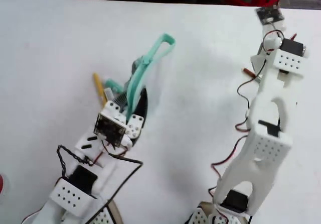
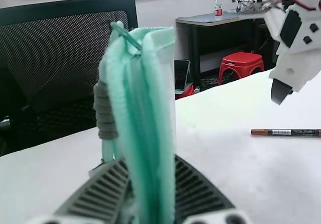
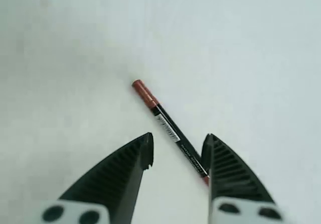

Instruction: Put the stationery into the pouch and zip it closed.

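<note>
My left gripper (image 1: 132, 108) is shut on a mint-green pouch (image 1: 145, 66), which stands on edge and reaches toward the table's far side. In the left wrist view the pouch (image 2: 143, 108) rises upright between the fingers (image 2: 198, 191), with a grey ribbed piece (image 2: 104, 111) at its side. A yellow pencil (image 1: 99, 87) lies just beside the pouch. At the far right lies a brown pen (image 1: 248, 72). My right gripper (image 3: 178, 142) hangs open right above that pen (image 3: 165, 121), one finger on each side, not touching it. The same pen (image 2: 286, 132) lies under the right arm (image 2: 296, 33).
The right arm (image 1: 273, 98) stretches along the table's right side, with loose wires (image 1: 241, 128) beside it. A red object (image 1: 1, 184) sits at the left edge. Behind the table's far edge stand a black mesh chair (image 2: 60, 48) and a red stool (image 2: 243, 63).
</note>
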Controlling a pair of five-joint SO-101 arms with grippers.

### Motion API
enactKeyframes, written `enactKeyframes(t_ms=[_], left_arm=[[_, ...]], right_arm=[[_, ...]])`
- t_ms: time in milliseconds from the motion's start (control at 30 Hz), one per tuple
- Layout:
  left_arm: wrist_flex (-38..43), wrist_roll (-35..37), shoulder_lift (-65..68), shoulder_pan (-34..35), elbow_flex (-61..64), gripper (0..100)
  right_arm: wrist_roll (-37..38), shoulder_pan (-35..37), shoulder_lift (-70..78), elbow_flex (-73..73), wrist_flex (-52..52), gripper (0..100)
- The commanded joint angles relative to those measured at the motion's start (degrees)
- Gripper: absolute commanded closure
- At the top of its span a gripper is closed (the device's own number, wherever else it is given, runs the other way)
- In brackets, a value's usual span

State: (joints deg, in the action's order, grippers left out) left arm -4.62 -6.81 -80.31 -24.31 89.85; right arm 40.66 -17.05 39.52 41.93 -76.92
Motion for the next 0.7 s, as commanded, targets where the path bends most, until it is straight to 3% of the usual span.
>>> enactKeyframes(t_ms=[0,267,400,667], left_arm=[[1.8,-0.3,-0.6,0.0,-0.4,98],[1.7,-0.3,-0.6,0.0,-0.4,98],[1.7,-0.3,-0.6,0.0,-0.4,98],[1.7,-0.3,-0.6,0.0,-0.3,98]], right_arm=[[13.1,-0.2,10.7,18.0,-10.0,80.1],[15.4,-1.1,28.9,46.3,-16.5,79.4],[19.2,-1.5,32.8,48.7,-16.6,79.4],[19.7,-2.1,37.8,48.4,-15.4,79.6]])
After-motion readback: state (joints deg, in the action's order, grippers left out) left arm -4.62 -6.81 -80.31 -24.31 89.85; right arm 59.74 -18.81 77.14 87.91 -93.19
